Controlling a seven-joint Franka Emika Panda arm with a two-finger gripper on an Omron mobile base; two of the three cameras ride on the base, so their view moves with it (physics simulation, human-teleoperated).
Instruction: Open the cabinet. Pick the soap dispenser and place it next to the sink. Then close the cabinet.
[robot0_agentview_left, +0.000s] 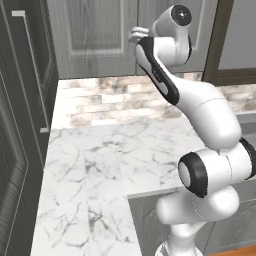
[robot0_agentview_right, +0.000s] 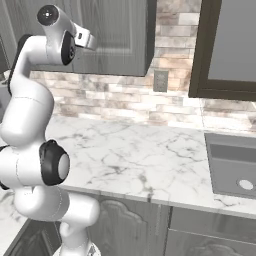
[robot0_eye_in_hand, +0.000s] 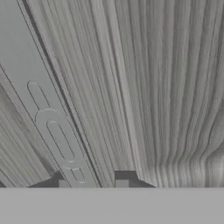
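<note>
Up high, the arm reaches to the closed cabinet (robot0_agentview_left: 95, 35), its end effector (robot0_eye_in_hand: 92, 181) close against the light grey wood-grain door. Its fingertips (robot0_eye_in_hand: 121, 180) stand slightly apart, gripping nothing.

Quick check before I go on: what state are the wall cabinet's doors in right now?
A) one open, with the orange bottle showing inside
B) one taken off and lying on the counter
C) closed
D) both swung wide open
C: in both base views the cabinet doors sit flush and shut, and the gripper in the hand view faces unbroken door panel close up, with no shelf or bottle showing.
</note>
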